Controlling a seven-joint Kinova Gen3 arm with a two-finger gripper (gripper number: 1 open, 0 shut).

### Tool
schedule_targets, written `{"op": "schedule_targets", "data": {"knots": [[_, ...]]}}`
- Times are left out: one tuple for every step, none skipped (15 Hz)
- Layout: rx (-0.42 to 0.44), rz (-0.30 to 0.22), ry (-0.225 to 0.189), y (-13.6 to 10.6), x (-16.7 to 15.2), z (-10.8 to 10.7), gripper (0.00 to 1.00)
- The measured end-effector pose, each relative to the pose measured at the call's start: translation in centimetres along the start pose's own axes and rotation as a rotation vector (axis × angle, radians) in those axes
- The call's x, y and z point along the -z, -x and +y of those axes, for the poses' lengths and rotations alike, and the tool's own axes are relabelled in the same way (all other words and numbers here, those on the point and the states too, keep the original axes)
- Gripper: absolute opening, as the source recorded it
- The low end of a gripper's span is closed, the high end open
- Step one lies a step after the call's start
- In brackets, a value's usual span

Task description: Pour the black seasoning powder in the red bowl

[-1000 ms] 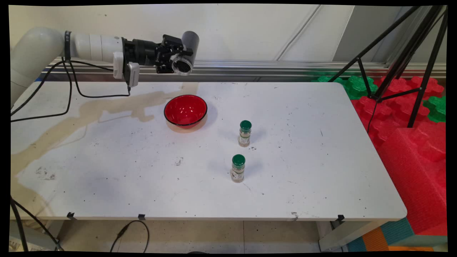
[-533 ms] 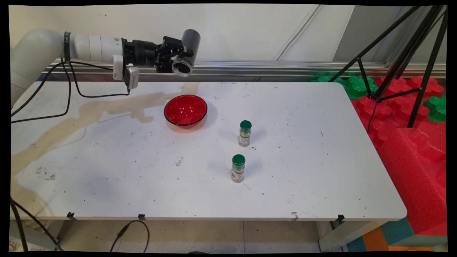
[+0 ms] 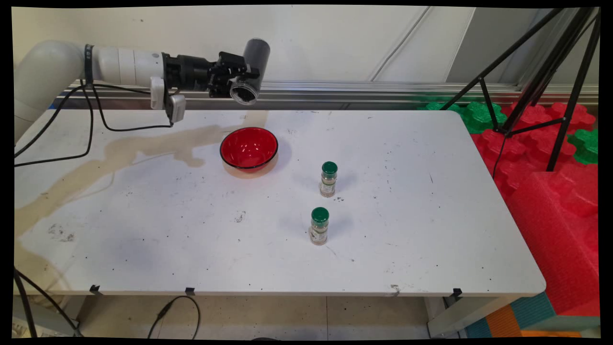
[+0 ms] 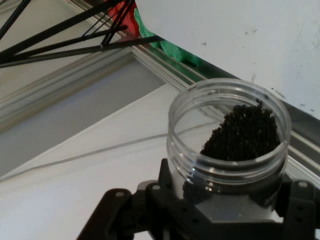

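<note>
Main view: in the upper left, the gripper (image 3: 239, 79) is clamped on a tilted open jar (image 3: 251, 71), held high above the red bowl (image 3: 248, 147) at centre left. Tilting slowly over the bowl's middle looks wise.

Hand view: the jar (image 4: 235, 145), lower right, holds dark grains (image 4: 242, 134) banked toward its mouth.

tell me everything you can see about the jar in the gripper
The jar is clear plastic with a threaded open mouth and no lid, partly filled with small black grains. The gripper clamps its body, holding it tilted in the air beyond the red bowl, its mouth facing down toward the camera.
</note>
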Motion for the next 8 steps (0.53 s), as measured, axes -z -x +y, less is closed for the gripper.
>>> {"op": "schedule_targets", "data": {"knots": [[-0.008,0.001,-0.001,-0.07,0.03,-0.02,0.0],[-0.016,0.001,-0.002,-0.16,0.07,-0.04,0.0],[-0.023,0.002,-0.002,-0.23,0.11,-0.06,0.0],[-0.03,0.003,-0.003,-0.31,0.14,-0.07,0.0],[-0.037,0.004,-0.004,-0.38,0.16,-0.09,0.0],[-0.043,0.004,-0.005,-0.43,0.18,-0.09,0.0],[-0.047,0.005,-0.005,-0.48,0.19,-0.1,0.0],[-0.053,0.006,-0.006,-0.53,0.2,-0.11,0.0]]}}
